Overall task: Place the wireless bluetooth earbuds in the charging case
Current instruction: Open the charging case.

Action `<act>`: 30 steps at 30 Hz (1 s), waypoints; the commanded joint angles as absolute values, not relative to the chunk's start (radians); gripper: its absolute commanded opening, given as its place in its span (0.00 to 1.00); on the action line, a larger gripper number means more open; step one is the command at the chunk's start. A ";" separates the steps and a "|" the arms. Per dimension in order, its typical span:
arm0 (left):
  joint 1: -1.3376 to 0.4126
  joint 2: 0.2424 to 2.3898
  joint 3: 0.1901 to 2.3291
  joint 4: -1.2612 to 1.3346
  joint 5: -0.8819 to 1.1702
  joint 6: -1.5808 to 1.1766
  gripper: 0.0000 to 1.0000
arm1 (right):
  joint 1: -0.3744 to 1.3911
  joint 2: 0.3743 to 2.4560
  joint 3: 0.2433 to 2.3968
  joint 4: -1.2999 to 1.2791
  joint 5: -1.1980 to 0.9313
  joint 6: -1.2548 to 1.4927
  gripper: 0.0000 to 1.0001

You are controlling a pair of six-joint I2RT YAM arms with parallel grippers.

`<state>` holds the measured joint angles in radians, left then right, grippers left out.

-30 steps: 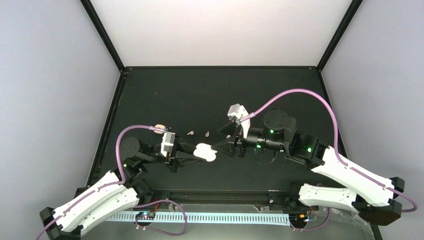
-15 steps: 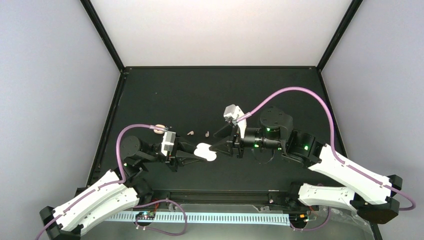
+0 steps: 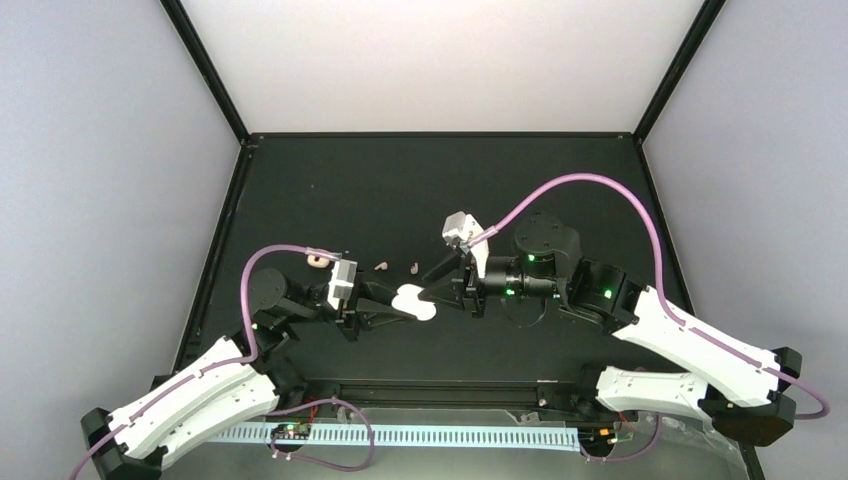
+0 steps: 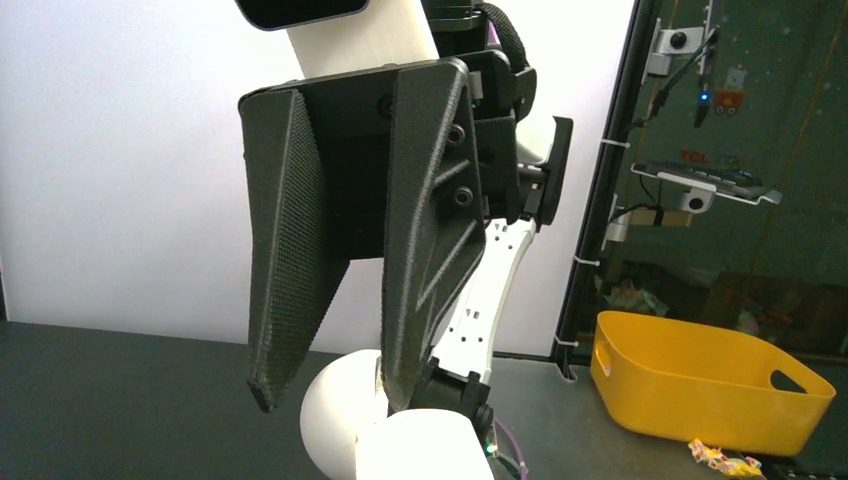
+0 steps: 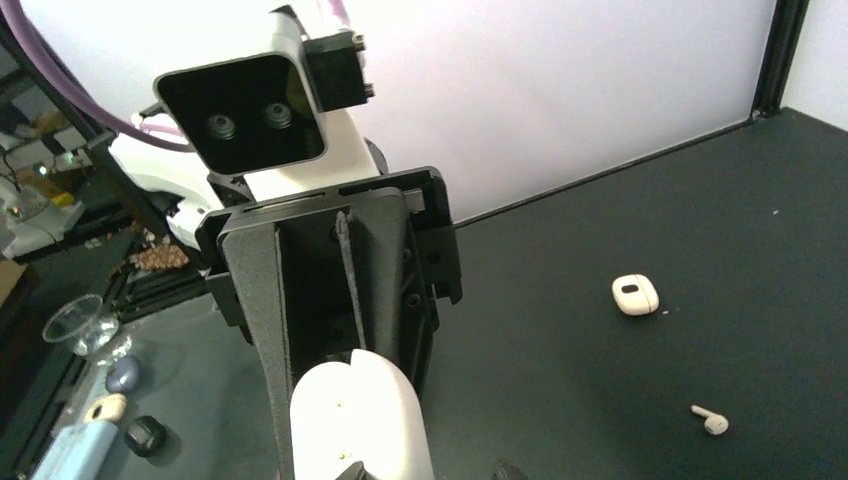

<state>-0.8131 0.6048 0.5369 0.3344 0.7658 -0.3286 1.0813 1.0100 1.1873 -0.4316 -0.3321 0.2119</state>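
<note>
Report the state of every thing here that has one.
Left gripper: shut on the charging case.
Charging case: gripped at one end by the left gripper; lid position unclear.
Right gripper: open, jaws straddling the case's other end; contact unclear.
Earbuds: two lying loose on the table, outside the case.
Small pale pod: lying on the table, untouched.

My top camera sits above and behind the arm bases, looking down over the whole table (image 3: 400, 190). Each wrist camera rides close and low: left faces the right end effector (image 4: 328, 400), right faces the left end effector (image 5: 350, 430). All three share the charging case (image 3: 412, 303).
</note>
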 commanded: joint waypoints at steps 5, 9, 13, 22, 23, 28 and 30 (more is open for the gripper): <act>-0.816 0.645 0.610 0.381 0.755 -0.328 0.02 | 1.078 1.014 1.211 -0.427 -0.350 0.190 0.23; -0.816 0.658 0.612 0.399 0.749 -0.337 0.02 | 1.078 1.005 1.207 -0.431 -0.330 0.180 0.18; -0.816 0.668 0.614 0.405 0.748 -0.349 0.02 | 1.078 0.999 1.206 -0.434 -0.319 0.165 0.13; -0.817 0.677 0.609 0.402 0.736 -0.356 0.08 | 1.082 0.996 1.206 -0.432 -0.328 0.153 0.02; -0.817 0.679 0.609 0.402 0.735 -0.356 0.10 | 1.081 0.993 1.205 -0.431 -0.328 0.152 0.01; -0.816 0.692 0.611 0.401 0.725 -0.363 0.19 | 1.088 0.983 1.201 -0.431 -0.300 0.130 0.01; -0.816 0.699 0.611 0.400 0.726 -0.369 0.25 | 1.095 0.981 1.203 -0.438 -0.280 0.113 0.01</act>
